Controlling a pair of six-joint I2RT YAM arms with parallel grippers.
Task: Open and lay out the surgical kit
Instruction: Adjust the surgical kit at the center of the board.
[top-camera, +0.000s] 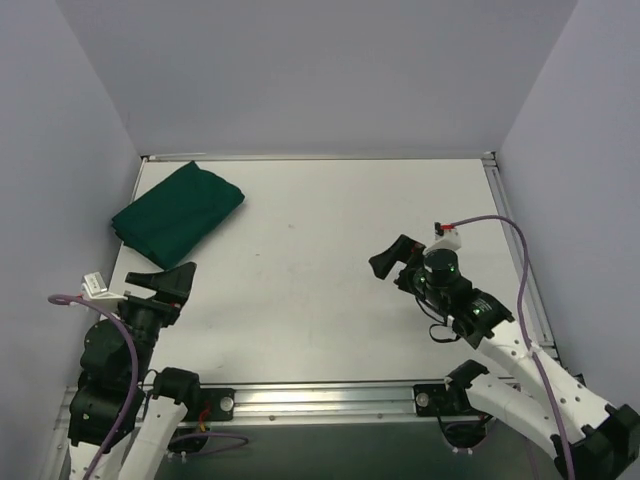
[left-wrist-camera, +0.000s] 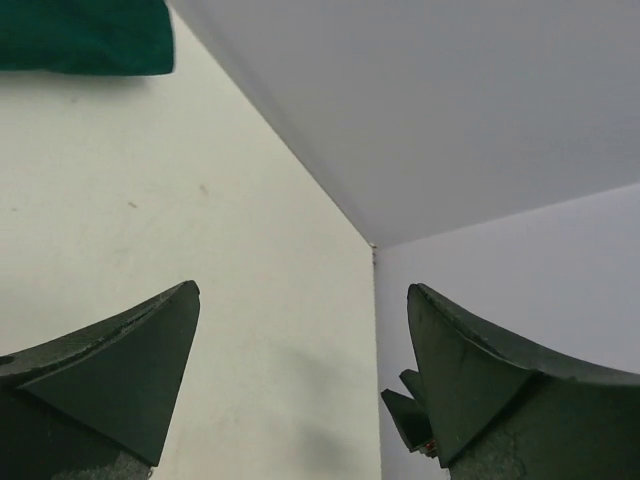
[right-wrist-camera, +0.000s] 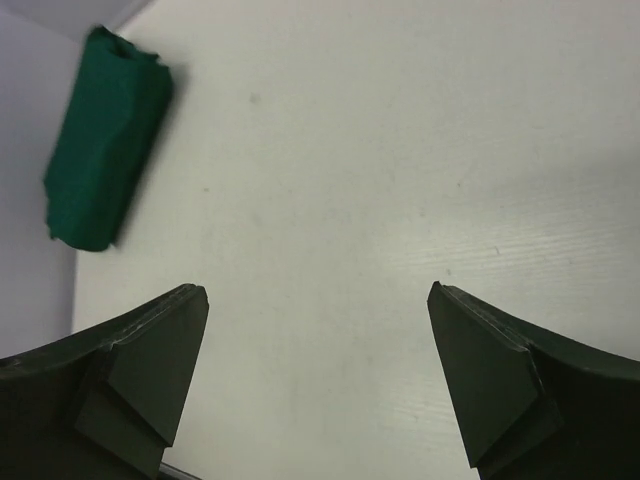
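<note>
Green cloth wrap (top-camera: 178, 212) well apart from both jaws

Green wrap (top-camera: 178, 212) far-left by wall (top-camera: 70, 150); bare worktop (top-camera: 320, 290) between it and left pincer (top-camera: 162, 282), right pincer (top-camera: 395, 258).

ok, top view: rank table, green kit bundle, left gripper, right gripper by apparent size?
1. table
2. green kit bundle
3. left gripper and right gripper: both open and about the same size, so not ranked.

Matt green cloth wrap (top-camera: 178, 212) on smooth white table (top-camera: 330, 290).
</note>
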